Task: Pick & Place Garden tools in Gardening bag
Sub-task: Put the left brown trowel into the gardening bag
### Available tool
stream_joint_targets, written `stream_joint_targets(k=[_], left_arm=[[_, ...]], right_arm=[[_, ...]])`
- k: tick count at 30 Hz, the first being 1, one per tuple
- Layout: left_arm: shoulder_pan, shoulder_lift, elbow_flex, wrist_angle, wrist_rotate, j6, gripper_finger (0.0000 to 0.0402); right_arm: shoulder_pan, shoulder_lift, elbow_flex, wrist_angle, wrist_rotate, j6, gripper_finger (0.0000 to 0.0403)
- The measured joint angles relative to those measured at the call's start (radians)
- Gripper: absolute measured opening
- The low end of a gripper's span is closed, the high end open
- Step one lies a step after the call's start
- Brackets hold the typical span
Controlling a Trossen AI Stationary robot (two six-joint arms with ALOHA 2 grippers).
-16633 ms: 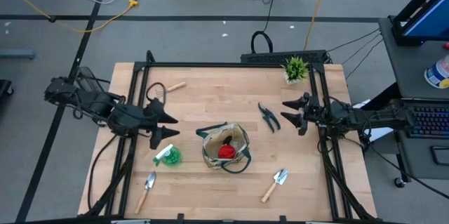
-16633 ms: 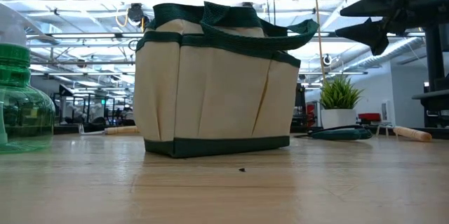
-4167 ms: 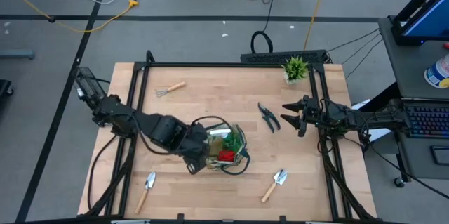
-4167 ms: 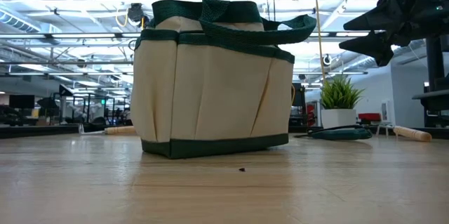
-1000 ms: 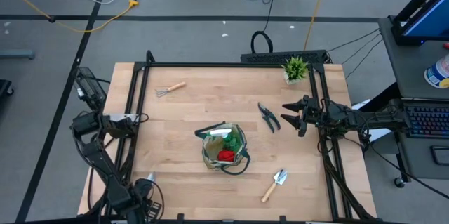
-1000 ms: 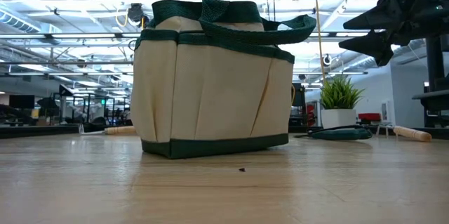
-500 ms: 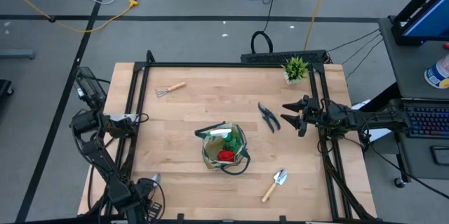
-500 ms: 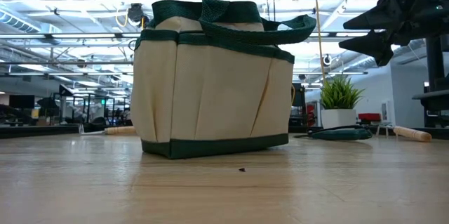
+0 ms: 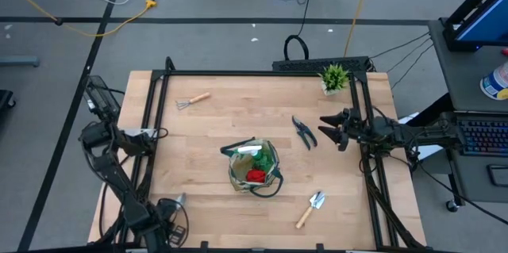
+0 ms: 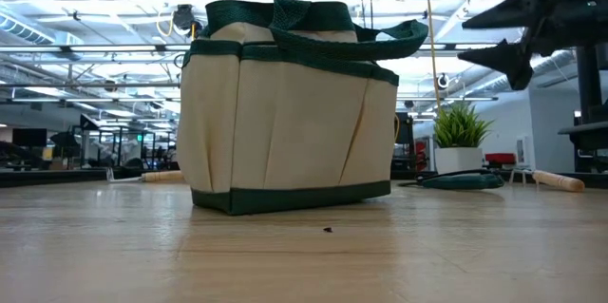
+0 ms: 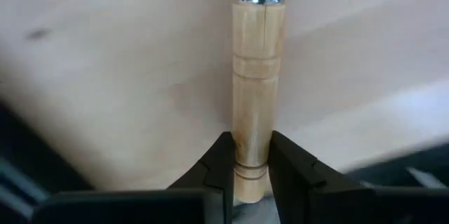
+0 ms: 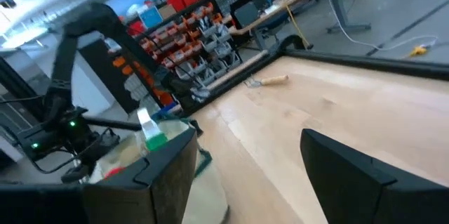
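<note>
Trowel (image 11: 256, 76) (wooden handle) sits pinched between the fingers of the left tool (image 11: 251, 164) at the bench's (image 9: 238, 110) front-left corner. Gardening bag (image 9: 254, 166) stands mid-bench, holding the red glove (image 9: 255, 175). Right tool (image 9: 329, 128) hovers spread near the pruning shears (image 9: 303, 132).

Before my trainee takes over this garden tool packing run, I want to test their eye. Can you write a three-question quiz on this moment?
1. True or false: the left gripper is shut on a trowel's wooden handle.
2. Which tool lies nearest the right gripper? A) mini rake B) pruning shears C) the trowel lying beside the bag
3. Fill in: the red glove lies inside the ____.

Key: 1 true; 2 B; 3 gardening bag.
</note>
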Motion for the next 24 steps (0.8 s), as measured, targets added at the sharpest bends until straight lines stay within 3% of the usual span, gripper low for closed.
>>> stream_joint_targets(k=[12, 24], left_arm=[[0.134, -0.278, 0.004, -0.025, -0.214, 0.208, 0.0064], [0.380, -0.502, 0.005, 0.011, -0.320, 0.474, 0.0064]], right_arm=[[0.000, 0.016, 0.000, 0.264, 0.000, -0.181, 0.0249], [0.000, 0.210, 0.000, 0.475, -0.001, -0.355, 0.0249]])
